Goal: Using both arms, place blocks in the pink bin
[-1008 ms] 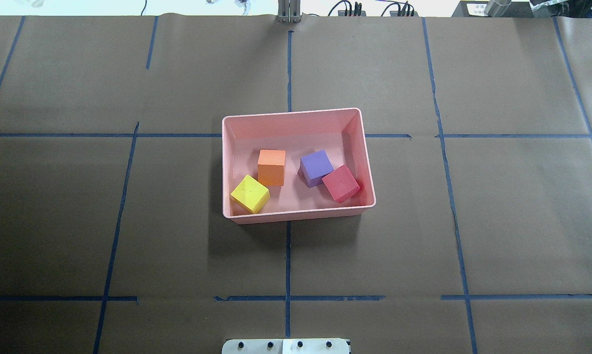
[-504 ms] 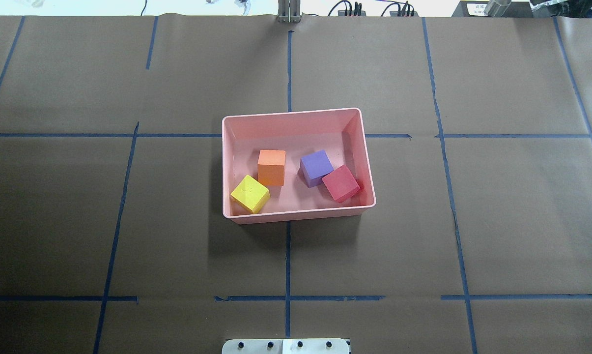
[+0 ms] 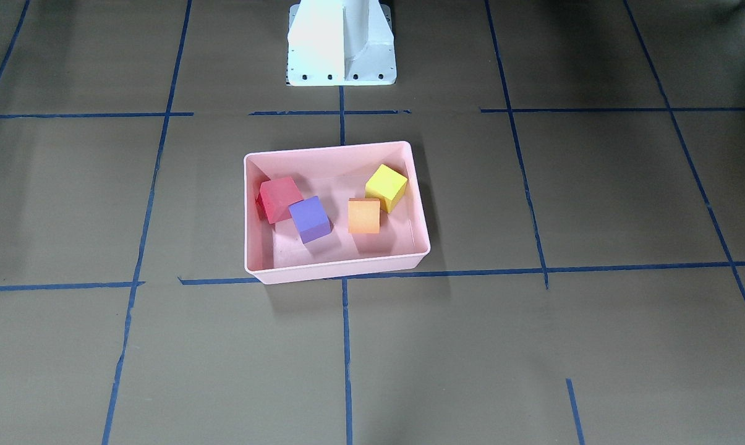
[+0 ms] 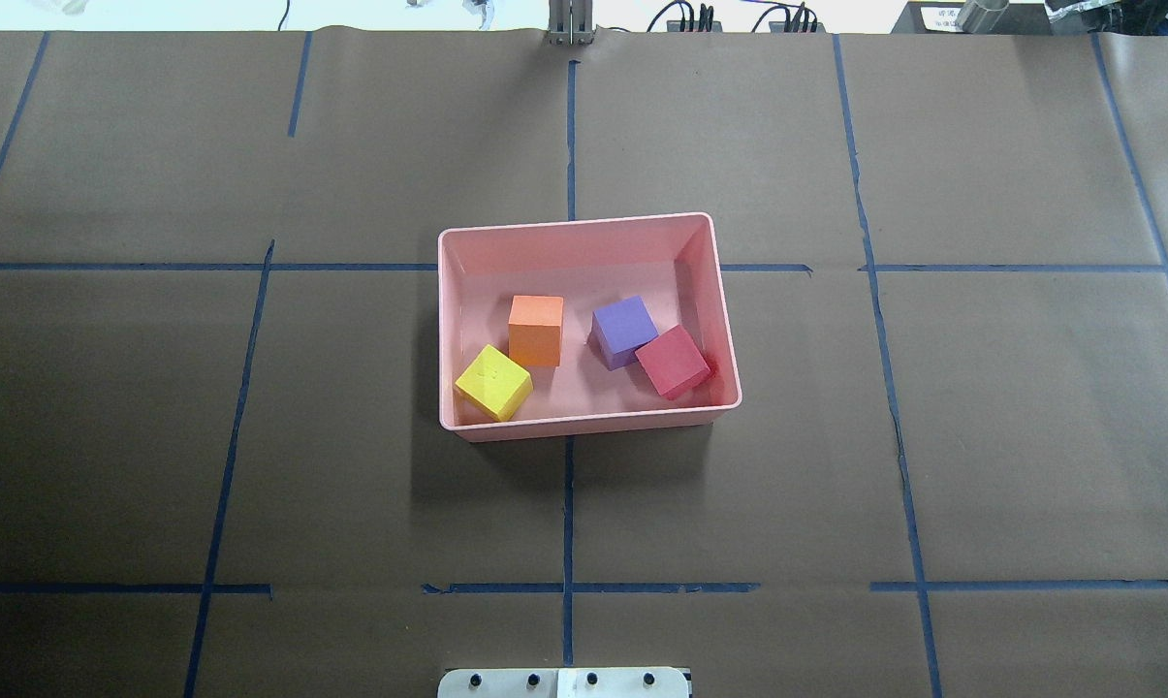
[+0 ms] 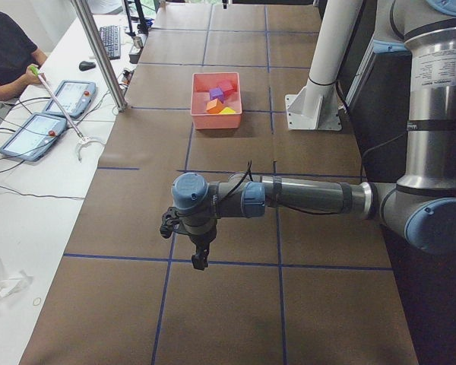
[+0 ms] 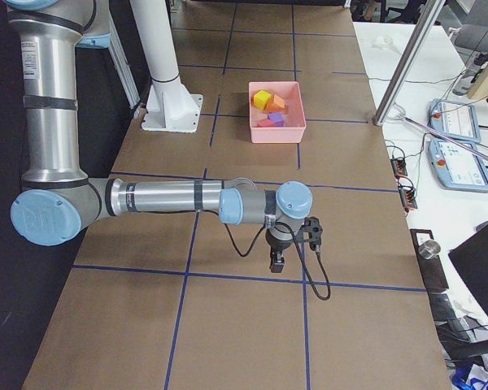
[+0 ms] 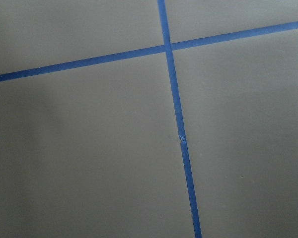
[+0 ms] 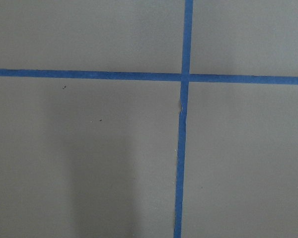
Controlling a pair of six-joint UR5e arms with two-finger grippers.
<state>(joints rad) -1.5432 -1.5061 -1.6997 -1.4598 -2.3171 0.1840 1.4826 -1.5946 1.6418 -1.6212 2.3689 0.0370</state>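
The pink bin [image 4: 584, 226] stands mid-table and holds all the blocks: the yellow-green block [image 4: 492, 382], the orange block [image 4: 535, 328], the purple block [image 4: 624, 327] and the red block [image 4: 673, 360]. The bin also shows in the front-facing view [image 3: 335, 270] and both side views [image 5: 215, 120] [image 6: 277, 134]. My left gripper [image 5: 200, 261] shows only in the exterior left view, far from the bin over the table's end; I cannot tell if it is open. My right gripper [image 6: 276, 262] shows only in the exterior right view, likewise far off; I cannot tell its state.
Brown paper with blue tape lines [image 4: 568, 504] covers the table. The white pedestal base [image 3: 341, 43] stands behind the bin. A metal post [image 5: 100, 53] and operator tablets [image 5: 30, 135] sit on the white side table. Wrist views show only paper and tape.
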